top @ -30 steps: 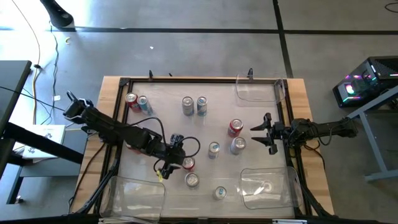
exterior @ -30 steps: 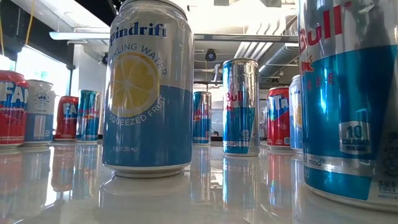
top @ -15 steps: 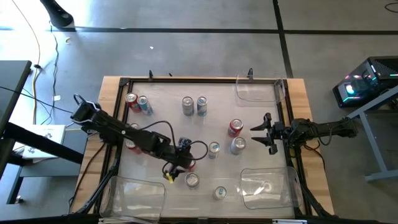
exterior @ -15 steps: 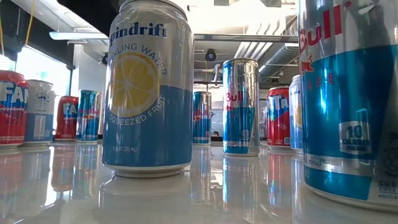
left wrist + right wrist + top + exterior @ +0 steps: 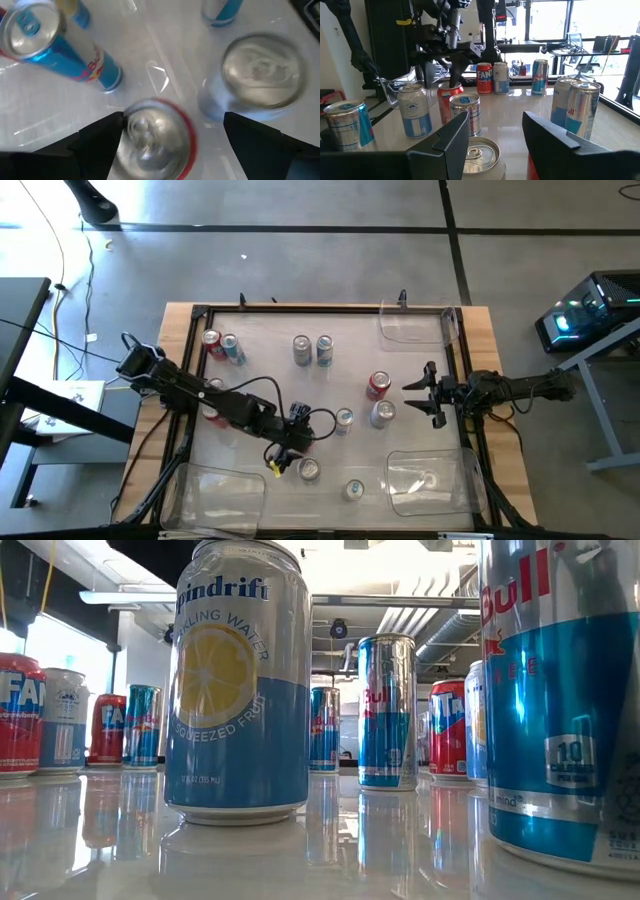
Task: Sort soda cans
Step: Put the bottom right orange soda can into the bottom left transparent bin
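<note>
Two dark fingers [image 5: 100, 145] of the left gripper [image 5: 296, 435] stand wide apart, straddling a red can [image 5: 155, 137], likely lined up to grasp it; nothing is held yet. Smooth round metal cans, red [image 5: 377, 385], blue [image 5: 344, 418] and silver [image 5: 383, 414], stand scattered across the glossy table [image 5: 270, 370]. Farther right, the right gripper [image 5: 425, 391] waits half-open, empty.

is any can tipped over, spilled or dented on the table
Nothing stands out. Every soda can in the high view stands upright on the table, with no spill or visible dent. The left gripper hangs open over a red can, and the right gripper waits open beside another red can.
</note>
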